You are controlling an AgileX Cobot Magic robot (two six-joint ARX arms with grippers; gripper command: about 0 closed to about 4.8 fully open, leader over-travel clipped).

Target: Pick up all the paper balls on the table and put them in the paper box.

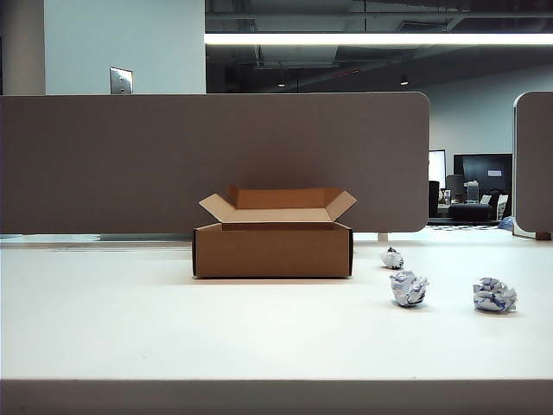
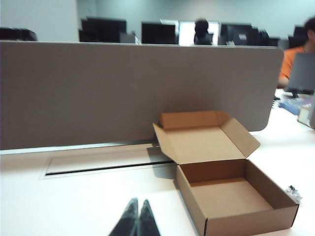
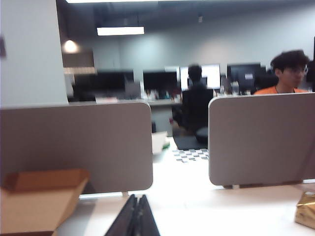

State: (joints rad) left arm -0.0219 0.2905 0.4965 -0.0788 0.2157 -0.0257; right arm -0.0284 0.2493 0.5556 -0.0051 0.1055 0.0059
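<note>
The table (image 1: 173, 328) was smooth, matt white, with a darker front edge. The paper box (image 1: 273, 249) was plain brown cardboard, dull and unprinted, its inside (image 2: 231, 196) a lighter tan. The three paper balls (image 1: 409, 289) were crumpled white paper, rough with creases and flecked with blue-grey print. The partition (image 1: 216, 156) behind looked like matt grey cloth with a fine weave. The left gripper (image 2: 136, 219) and the right gripper (image 3: 135, 216), both with tips pressed together, had dark fingers that looked like hard plastic with a slight sheen. A crinkled gold foil object (image 3: 306, 209) was glossy.
</note>
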